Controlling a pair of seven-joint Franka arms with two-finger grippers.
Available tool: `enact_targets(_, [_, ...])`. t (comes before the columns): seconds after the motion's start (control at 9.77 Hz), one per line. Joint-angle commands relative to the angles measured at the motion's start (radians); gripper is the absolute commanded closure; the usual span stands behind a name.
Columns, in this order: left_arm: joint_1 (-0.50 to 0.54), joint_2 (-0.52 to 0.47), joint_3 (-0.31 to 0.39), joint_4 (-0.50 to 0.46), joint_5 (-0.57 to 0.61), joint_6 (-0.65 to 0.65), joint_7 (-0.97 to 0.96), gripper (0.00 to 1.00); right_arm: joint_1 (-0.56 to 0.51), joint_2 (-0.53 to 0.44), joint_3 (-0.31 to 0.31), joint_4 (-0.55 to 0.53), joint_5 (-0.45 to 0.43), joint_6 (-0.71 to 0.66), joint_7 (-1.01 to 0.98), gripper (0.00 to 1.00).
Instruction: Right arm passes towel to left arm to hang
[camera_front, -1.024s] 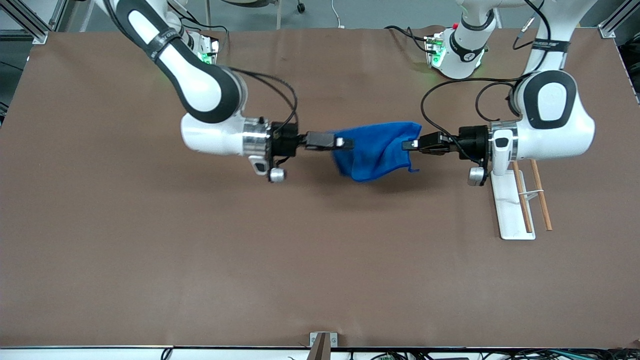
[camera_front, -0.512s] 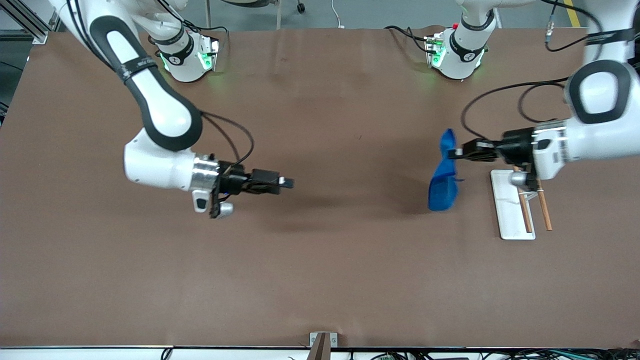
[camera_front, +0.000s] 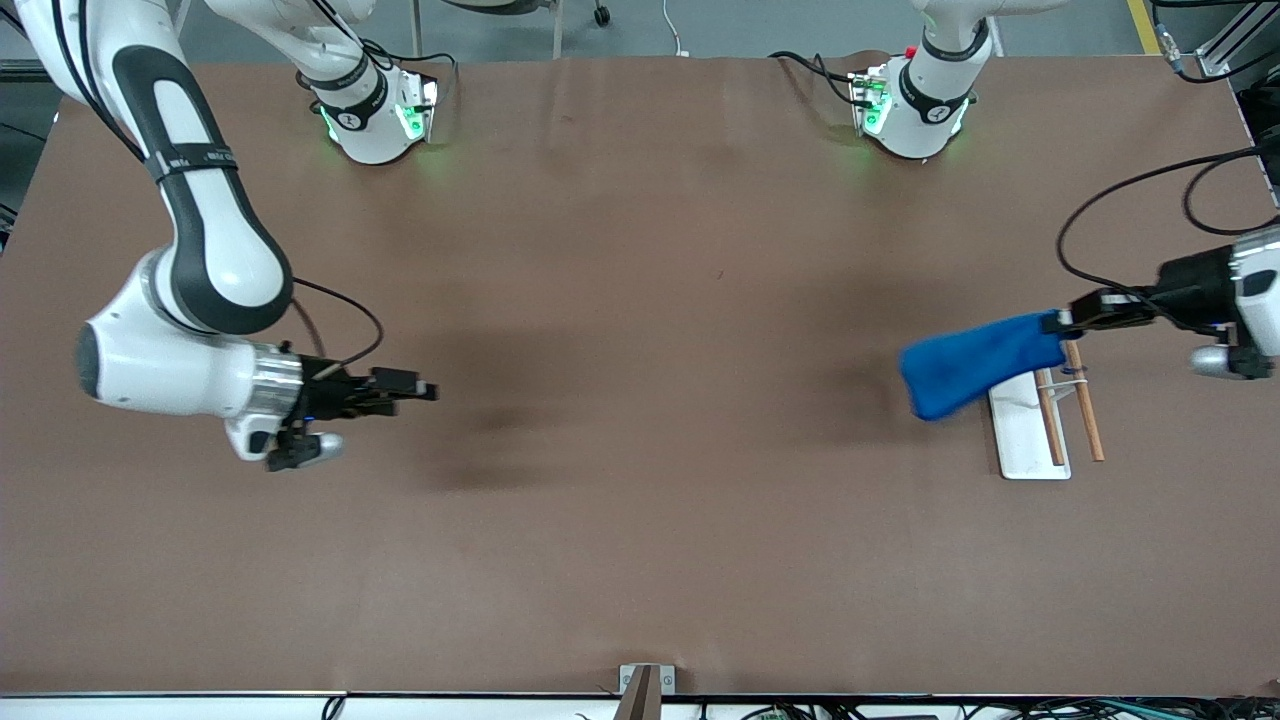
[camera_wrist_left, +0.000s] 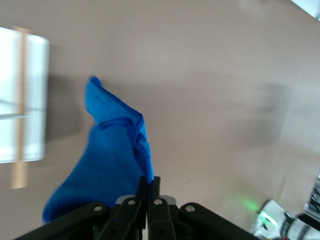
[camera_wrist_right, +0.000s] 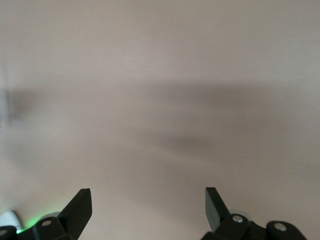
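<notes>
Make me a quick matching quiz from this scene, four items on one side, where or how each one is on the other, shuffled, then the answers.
Column one:
1. towel
2. left gripper
3. right gripper
4. white tray

Column two:
A. open, holding nothing, over bare table toward the right arm's end
B. flat on the table, wooden rods above it
C. hanging in the air, pinched at one end
D. shut on blue cloth, over the tray

Pairs: 1-C, 2-D, 3-A, 4-B

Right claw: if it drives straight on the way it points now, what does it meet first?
Likely nothing: the right claw, open, points over bare table toward the left arm's end. The towel hangs from the left claw, off that line.
</notes>
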Motion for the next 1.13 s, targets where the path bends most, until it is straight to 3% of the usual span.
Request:
enact_targets(0.0, [-0.003, 0.12, 0.114, 0.092, 0.025, -0.01, 0.092, 1.0, 0.011, -0.079, -0.072, -0.036, -0.186, -0.001, 0.102, 0.0])
enact_targets(0.2, [-0.003, 0.17, 0.2, 0.095, 0.036, -0.004, 0.183, 0.99, 0.005, -0.153, -0.113, -0.029, -0.395, -0.036, 0.207, 0.0])
enact_targets(0.51, [0.032, 0.238, 0.231, 0.097, 0.028, 0.042, 0.189, 0.96, 0.005, -0.274, -0.23, 0.0, -0.413, -0.132, 0.192, 0.0])
enact_targets(0.61, [0.045, 0.259, 0.231, 0.095, 0.027, 0.062, 0.214, 0.96, 0.005, -0.3, -0.238, 0.025, -0.422, -0.169, 0.203, 0.0])
enact_targets(0.72, [0.051, 0.293, 0.236, 0.097, 0.028, 0.067, 0.257, 0.96, -0.001, -0.326, -0.236, 0.057, -0.486, -0.207, 0.206, 0.0])
enact_targets(1.02, [0.089, 0.341, 0.254, 0.098, -0.007, 0.125, 0.303, 0.96, -0.035, -0.363, -0.251, 0.172, -0.489, -0.425, 0.219, 0.0])
